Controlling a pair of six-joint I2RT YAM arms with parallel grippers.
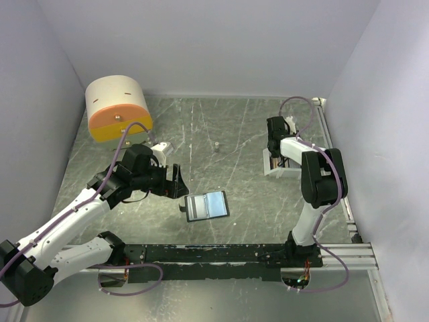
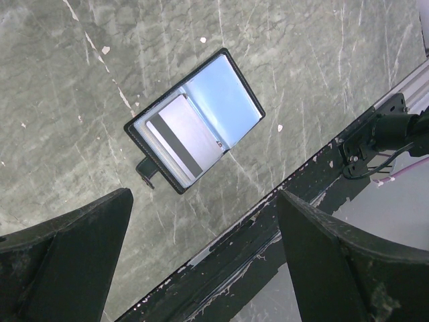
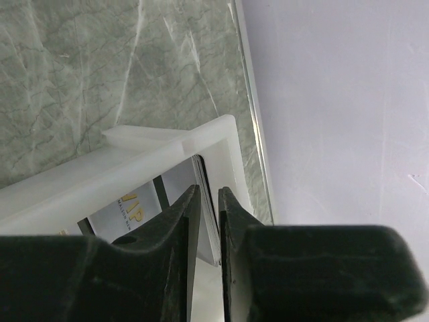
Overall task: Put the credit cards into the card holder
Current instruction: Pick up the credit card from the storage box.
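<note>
The card holder point(image 1: 206, 206) point(image 2: 194, 121) lies open on the marble table, bluish-grey pockets up, with a greyish credit card point(image 2: 184, 137) lying on its left half. My left gripper point(image 1: 177, 182) point(image 2: 204, 198) hovers just left of it, open and empty. My right gripper point(image 1: 273, 161) point(image 3: 208, 191) reaches into the white tray point(image 1: 281, 171) point(image 3: 167, 151). Its jaws stand almost together around the upright edge of a thin stack of credit cards point(image 3: 204, 176). The stack leans on the right finger, with a slim gap to the left one. Another white card with gold "VIP" lettering point(image 3: 127, 211) lies in the tray.
A round cream-and-orange drawer box point(image 1: 118, 107) stands at the back left. A small white piece point(image 1: 161, 147) lies beside my left arm. The black base rail point(image 1: 214, 253) runs along the near edge. White walls enclose the table, the right one close behind the tray.
</note>
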